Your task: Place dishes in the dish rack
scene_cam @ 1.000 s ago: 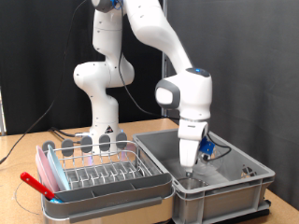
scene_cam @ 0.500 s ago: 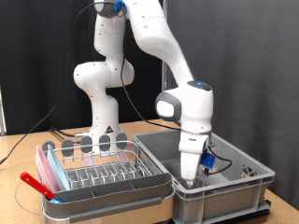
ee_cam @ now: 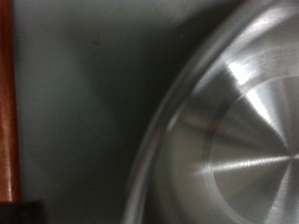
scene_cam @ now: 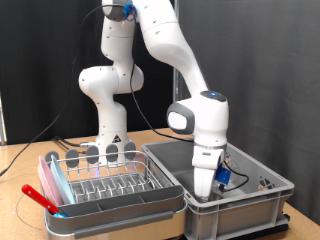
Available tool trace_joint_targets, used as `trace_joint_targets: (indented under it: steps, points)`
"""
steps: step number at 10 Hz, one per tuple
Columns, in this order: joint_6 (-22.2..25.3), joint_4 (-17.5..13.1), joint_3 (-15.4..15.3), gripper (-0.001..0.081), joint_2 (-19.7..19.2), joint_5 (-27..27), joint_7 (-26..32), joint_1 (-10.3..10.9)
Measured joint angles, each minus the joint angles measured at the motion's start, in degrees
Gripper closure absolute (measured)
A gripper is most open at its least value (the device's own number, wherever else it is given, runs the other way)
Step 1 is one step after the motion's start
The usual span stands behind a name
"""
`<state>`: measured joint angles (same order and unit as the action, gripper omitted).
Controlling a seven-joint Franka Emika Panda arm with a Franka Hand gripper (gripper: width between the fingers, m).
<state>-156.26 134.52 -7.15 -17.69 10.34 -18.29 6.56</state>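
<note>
This looks like a robotics lab rather than a kitchen. A black curtain (scene_cam: 270, 60) hangs as backdrop behind a white robot arm (scene_cam: 120, 80) mounted on a plain wooden table (scene_cam: 20, 165). A dish rack (scene_cam: 105, 180) and a grey plastic bin (scene_cam: 250, 205) sit staged on it, with cables (scene_cam: 40, 140) trailing across.

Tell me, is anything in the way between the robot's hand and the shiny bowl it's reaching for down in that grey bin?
Nothing visible is. The gripper is lowered inside the grey bin, and the wrist view shows the steel bowl close up with bare bin floor beside it and a reddish object along the left edge. The dish rack stands beside the bin, on the exterior view's left.
</note>
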Motion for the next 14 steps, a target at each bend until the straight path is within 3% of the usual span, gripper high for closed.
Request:
trace_joint_targets:
  steps: [1,2,3,5,6,7,9,14]
  points:
    - [-0.1,-0.1,0.0,0.0229,-0.2,0.0,0.0,0.0]
    - [-0.2,-0.1,0.1,0.0229,-0.2,0.0,0.0,0.0]
    - [-0.3,-0.2,0.1,0.0424,-0.2,-0.2,0.0,-0.1]
    - [-0.3,-0.5,-1.2,0.0698,0.0,-4.0,1.9,-1.0]
    - [0.1,-0.7,-2.7,0.0698,0.5,-7.6,4.3,-2.2]
    - [1.2,-0.9,-4.3,0.0769,1.4,-11.2,7.0,-3.4]
    - [4.8,-1.6,-6.6,0.0771,4.2,-17.2,11.3,-5.2]
    - [16.0,-3.4,-7.2,0.0779,10.8,-22.3,13.0,-5.7]
